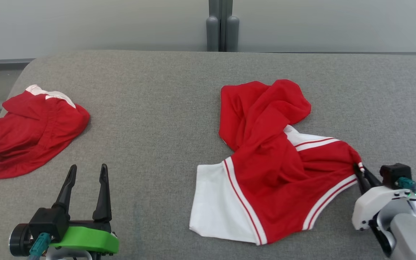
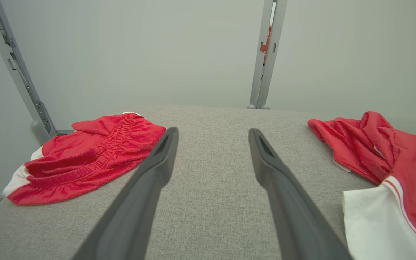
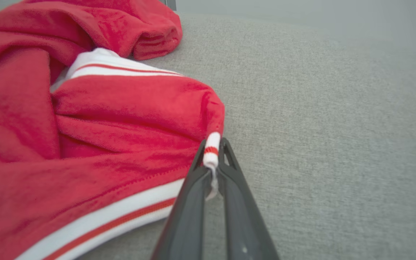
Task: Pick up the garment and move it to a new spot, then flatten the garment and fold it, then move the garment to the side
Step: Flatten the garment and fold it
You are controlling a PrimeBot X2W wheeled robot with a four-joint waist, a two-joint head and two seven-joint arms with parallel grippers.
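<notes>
Right tool (image 3: 213,159) — jaws closed to a tight pinch on the striped hem corner (image 3: 211,148) of the garment (image 1: 273,159), cloth bunched between the tips. The garment lies crumpled on the desk (image 1: 157,108), spreading from that tool toward the left tool's side. Left tool (image 1: 87,173) is spread wide and empty, well apart from it. A second red garment (image 1: 31,133) lies beyond its outer finger. Judged light, soft and limp, perhaps slightly slick — likely to drape and trail. Hem corners look like the soundest holds. No brand or writing legible.

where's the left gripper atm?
Head view, lower left: the left gripper stands open over the grey table, between the bunched red shorts on its left and the red-and-white garment on its right.
</notes>
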